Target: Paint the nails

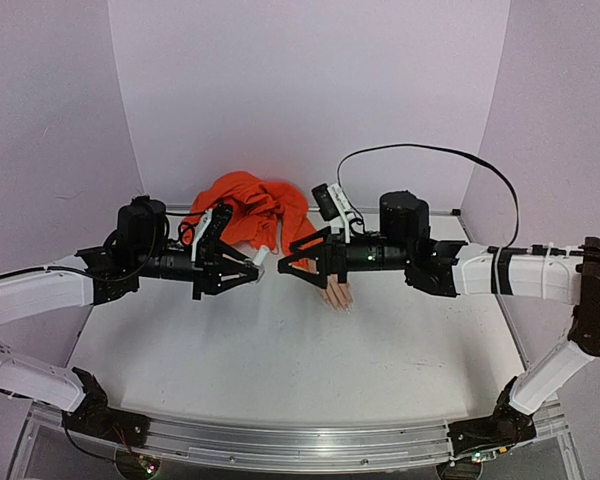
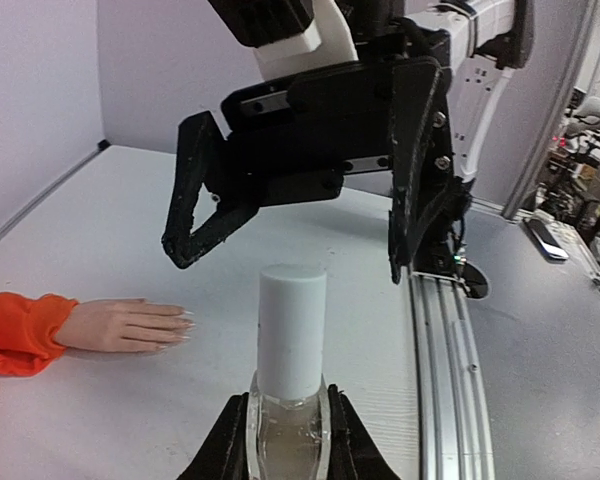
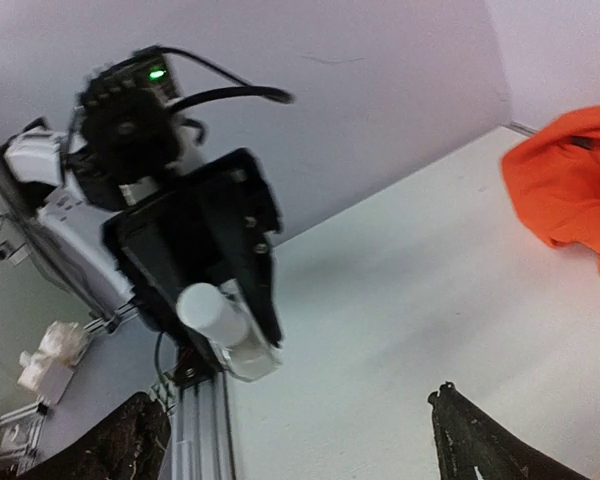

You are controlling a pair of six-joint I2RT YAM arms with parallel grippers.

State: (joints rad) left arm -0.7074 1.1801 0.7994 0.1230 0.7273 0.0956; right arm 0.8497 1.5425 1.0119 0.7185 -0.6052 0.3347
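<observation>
While my left end effector (image 2: 288, 412) is clamping the capped bottle (image 2: 288, 445) | right end effector (image 2: 290, 255) is hanging spread before the cap (image 2: 292, 320) | nails (image 2: 187, 322) are lying bare on the counter (image 2: 100, 220) | uncapping, painting seemingly pending

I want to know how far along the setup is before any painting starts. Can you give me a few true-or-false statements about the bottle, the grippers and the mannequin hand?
1. The left gripper holds the bottle. True.
2. The bottle's white cap is off. False: the cap is on the bottle.
3. The right gripper is open. True.
4. The right gripper grips the mannequin hand. False: the hand lies flat on the table, and nothing touches it.
</observation>
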